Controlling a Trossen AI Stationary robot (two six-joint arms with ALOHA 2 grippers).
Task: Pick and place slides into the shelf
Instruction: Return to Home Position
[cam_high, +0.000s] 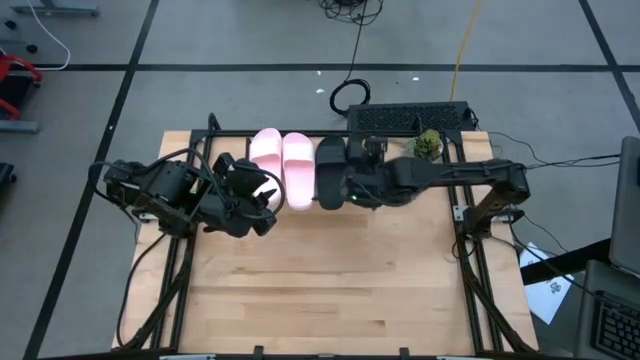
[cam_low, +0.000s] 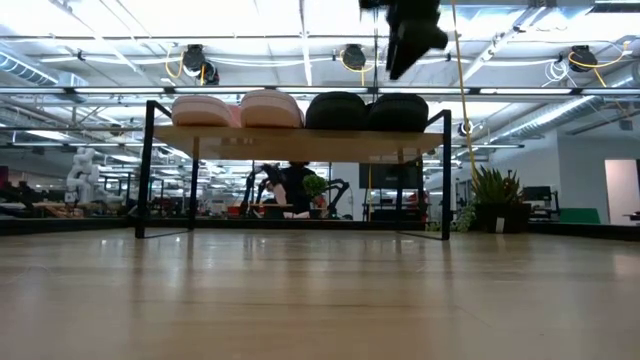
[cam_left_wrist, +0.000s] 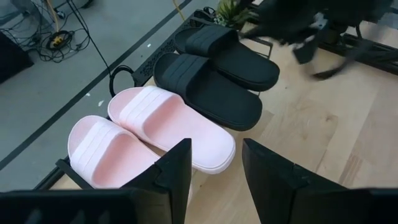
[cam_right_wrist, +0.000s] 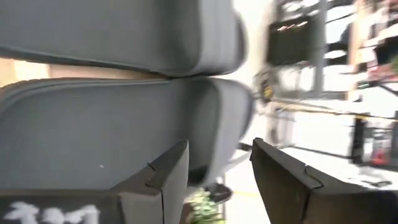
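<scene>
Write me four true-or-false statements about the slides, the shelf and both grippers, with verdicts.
1. All four slides rest on the shelf. True.
2. The pink slides lie between the two black slides. False: the pink pair lies side by side, with the black pair beside it.
3. The left gripper is open and empty. True.
4. The right gripper is shut on a black slide. False: it is open, holds nothing and hangs above the black pair.
</scene>
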